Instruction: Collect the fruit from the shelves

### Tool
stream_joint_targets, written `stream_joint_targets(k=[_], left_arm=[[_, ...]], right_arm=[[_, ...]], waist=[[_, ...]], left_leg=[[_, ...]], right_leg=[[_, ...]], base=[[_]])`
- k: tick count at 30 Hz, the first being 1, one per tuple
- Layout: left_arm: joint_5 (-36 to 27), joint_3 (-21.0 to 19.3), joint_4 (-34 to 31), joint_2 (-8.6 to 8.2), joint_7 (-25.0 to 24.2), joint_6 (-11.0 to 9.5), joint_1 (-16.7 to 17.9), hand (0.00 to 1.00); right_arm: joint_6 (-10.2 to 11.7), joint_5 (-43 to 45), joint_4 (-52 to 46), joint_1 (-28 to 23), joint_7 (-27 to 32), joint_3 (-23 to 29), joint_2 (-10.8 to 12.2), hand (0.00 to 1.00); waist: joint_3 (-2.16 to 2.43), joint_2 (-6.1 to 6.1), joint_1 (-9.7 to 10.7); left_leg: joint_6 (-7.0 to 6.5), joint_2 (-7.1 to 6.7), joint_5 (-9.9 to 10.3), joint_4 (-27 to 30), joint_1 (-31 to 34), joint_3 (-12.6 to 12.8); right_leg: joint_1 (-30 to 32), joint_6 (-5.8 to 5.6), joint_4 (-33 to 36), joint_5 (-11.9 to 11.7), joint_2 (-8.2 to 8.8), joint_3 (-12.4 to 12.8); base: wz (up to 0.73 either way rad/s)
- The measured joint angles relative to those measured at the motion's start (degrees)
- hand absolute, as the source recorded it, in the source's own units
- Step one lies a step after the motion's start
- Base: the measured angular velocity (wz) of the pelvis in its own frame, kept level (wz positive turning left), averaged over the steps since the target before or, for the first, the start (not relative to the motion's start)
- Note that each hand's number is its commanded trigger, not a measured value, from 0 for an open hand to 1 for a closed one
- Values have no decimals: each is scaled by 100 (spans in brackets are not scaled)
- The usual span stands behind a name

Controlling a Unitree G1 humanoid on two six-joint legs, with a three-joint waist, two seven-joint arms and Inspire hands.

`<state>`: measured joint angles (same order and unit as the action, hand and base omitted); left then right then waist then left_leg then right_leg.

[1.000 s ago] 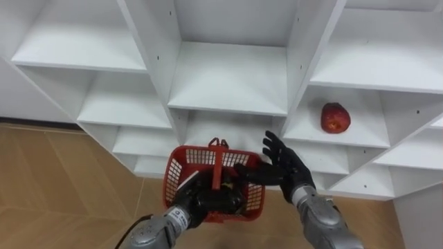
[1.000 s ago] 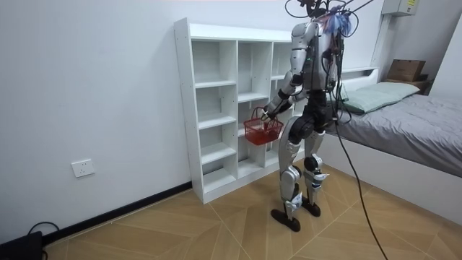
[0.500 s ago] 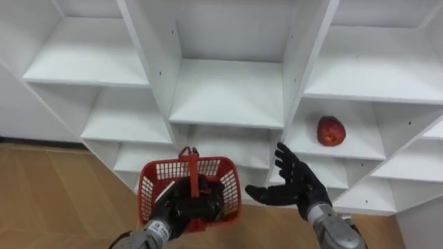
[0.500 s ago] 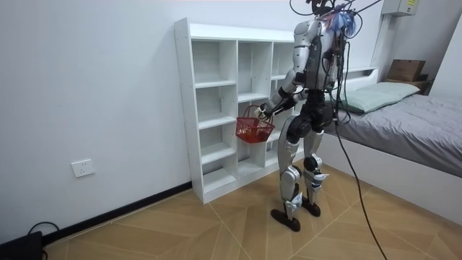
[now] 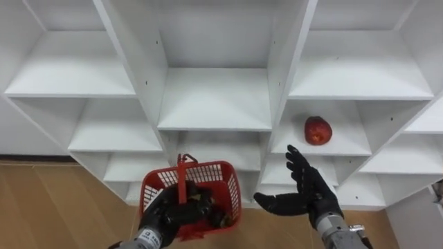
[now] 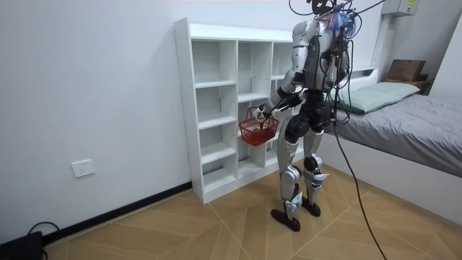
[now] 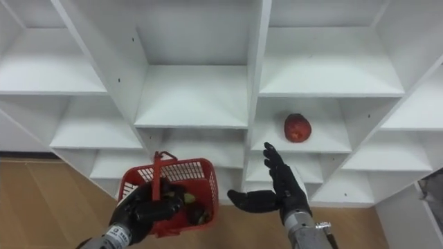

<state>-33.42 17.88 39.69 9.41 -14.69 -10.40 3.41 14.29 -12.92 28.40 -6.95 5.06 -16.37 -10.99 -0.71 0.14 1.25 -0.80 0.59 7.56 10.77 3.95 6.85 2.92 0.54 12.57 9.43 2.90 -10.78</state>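
Right hand (image 5: 304,197) has swung off the red basket (image 5: 227,176) and is now to its right, fingers spread, holding nothing. Apple (image 5: 318,130) sits on closet (image 5: 214,104) shelf above the fingertips (not touching). Left hand (image 5: 166,216), over to the left, is clenched on basket.

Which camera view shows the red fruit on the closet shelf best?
The right eye view: the red fruit lies whole and unblocked on its shelf, above the open right hand. The left eye view shows the same, further right. In the room view the robot stands before that compartment.
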Motion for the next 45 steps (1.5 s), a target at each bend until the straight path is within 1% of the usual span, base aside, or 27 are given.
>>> stream_joint_targets(k=[4, 6, 10, 13, 16, 18, 21, 23, 30, 34, 36, 41, 43, 45], left_arm=[[48, 4, -2, 0, 59, 0, 5, 100], [48, 0, -21, 1, 62, 0, 4, 100], [45, -43, -25, 1, 87, 0, -4, 100], [45, -52, -28, -1, 138, 0, -4, 100], [50, -243, -28, -37, 152, -4, 12, 100], [50, -377, -28, -69, 176, -26, 56, 100], [48, -405, -28, -102, 217, -82, 67, 100], [50, -403, -34, -118, 278, -82, 79, 100], [276, -407, -34, -153, 286, -82, 86, 100], [306, -406, -35, -152, 286, -81, 87, 100], [308, -402, -36, -152, 284, -80, 88, 100], [325, -416, -50, -133, 284, -80, 88, 100], [369, -417, -115, -121, 284, -73, 116, 100], [376, -417, -320, -103, 279, -66, 204, 100]], right_arm=[[2, 88, -9, -5, 157, 11, -5, 0], [12, 242, -13, -1, 356, 17, -9, 0], [34, 277, -13, 3, 611, 17, -13, 0], [116, 305, -13, 5, 776, 27, -31, 0], [135, 596, -11, 8, 893, 190, -25, 0], [152, 701, -8, 9, 1070, 280, -25, 0], [221, 698, 5, 17, 1286, 312, -18, 0], [228, 698, 13, 18, 1362, 312, -20, 0], [227, 703, 20, 20, 1639, 312, -18, 0], [224, 703, 20, 20, 1818, 314, -18, 0], [219, 703, 20, 25, 1912, 311, -18, 0], [207, 707, 20, 116, 2052, 321, -19, 0], [207, 797, 20, 162, 2076, 341, -19, 0], [207, 887, 19, 173, 2124, 352, -19, 0]], waist=[[0, 1, -7], [1, 3, -6], [4, 9, -6], [6, 22, -1], [5, 20, -11], [-1, 9, -13], [-8, -14, -25], [-9, -28, -31], [-5, -84, -50], [-1, -89, -105], [2, -95, -164], [4, -99, -177], [6, -107, -174], [5, -137, -186]], left_leg=[[14, 63, 8, -19, -37, 103], [19, 62, 12, -24, -56, 133], [29, 63, 17, -24, -66, 164], [31, 68, 18, -25, -74, 167], [32, 70, 18, -34, -87, 184], [32, 64, 18, -81, -162, 207], [32, 60, 18, -98, -192, 214], [32, 59, 17, -111, -203, 223], [32, 54, 17, -110, -201, 198], [32, 53, 17, -109, -205, 184], [32, 54, 17, -105, -210, 173], [32, 50, 17, -99, -210, 103], [32, 49, 17, -98, -225, 95], [32, 46, 18, -96, -254, 93]], right_leg=[[12, 11, -1, -7, -10, 89], [7, 16, 1, -10, -24, 119], [6, 32, 1, -21, -55, 140], [6, 34, 1, -22, -54, 158], [10, 35, 4, -23, -57, 195], [-32, 32, -2, -20, -75, 230], [-48, 29, -3, -18, -76, 246], [-49, 26, -4, -16, -77, 256], [-68, 26, -24, -15, -66, 186], [-81, 27, -59, -15, -67, 175], [-90, 27, -79, -15, -63, 160], [-98, 25, -82, -13, -23, 118], [-126, 25, -77, -13, -22, 113], [-174, 23, -90, -9, -21, 107]], base=[[-13], [-6], [-5], [-1], [-4], [-6], [-2], [0], [0], [0], [0], [7], [2], [0]])
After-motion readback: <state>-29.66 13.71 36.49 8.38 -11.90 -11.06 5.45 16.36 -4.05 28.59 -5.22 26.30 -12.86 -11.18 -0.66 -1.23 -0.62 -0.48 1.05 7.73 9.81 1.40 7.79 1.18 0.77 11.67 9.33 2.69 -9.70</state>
